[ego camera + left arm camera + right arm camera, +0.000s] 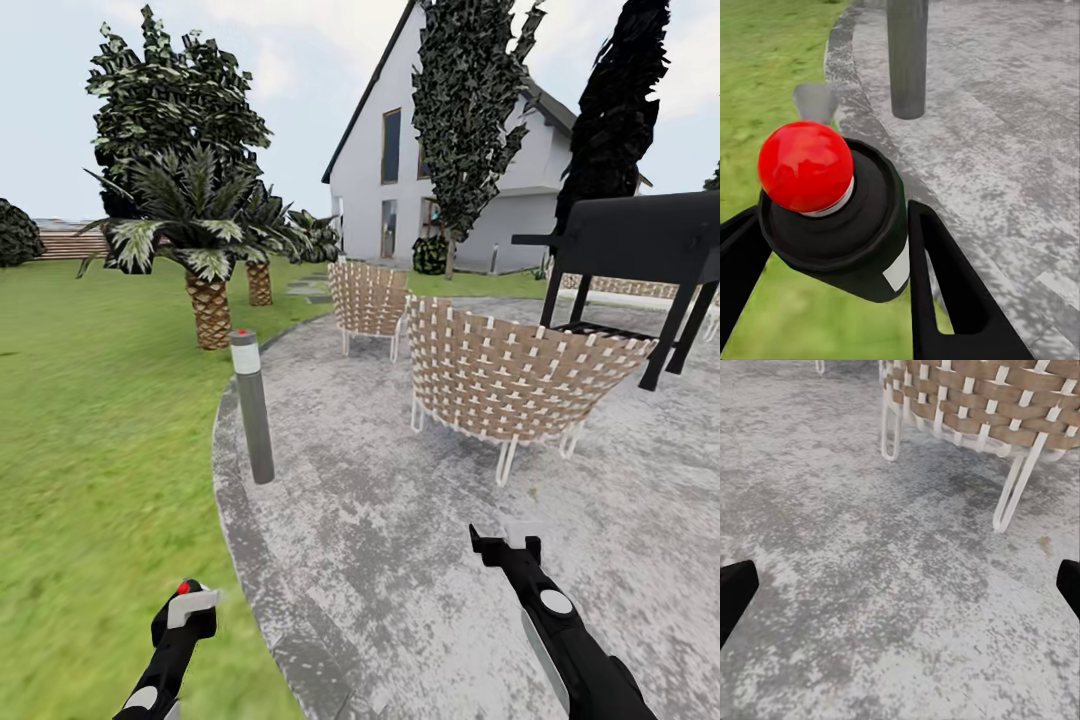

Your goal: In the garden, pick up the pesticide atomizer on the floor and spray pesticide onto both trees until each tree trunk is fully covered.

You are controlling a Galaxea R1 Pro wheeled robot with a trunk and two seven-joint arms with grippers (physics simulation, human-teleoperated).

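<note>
lawn left | paved patch right | lamp post between

Both black arms reach forward, low in the head view. The left tool sits lower and closer to the body, and its two fingers are squeezed tight around a can (the one with a red knob). The right tool reaches farther, with its fingers spread wide.

Even, bright daylight fell under a pale overcast sky; cast shadows were nearly absent on the paved patch. The lawn smeared toward the head view's edge. Renders looked soft, without glare.
</note>
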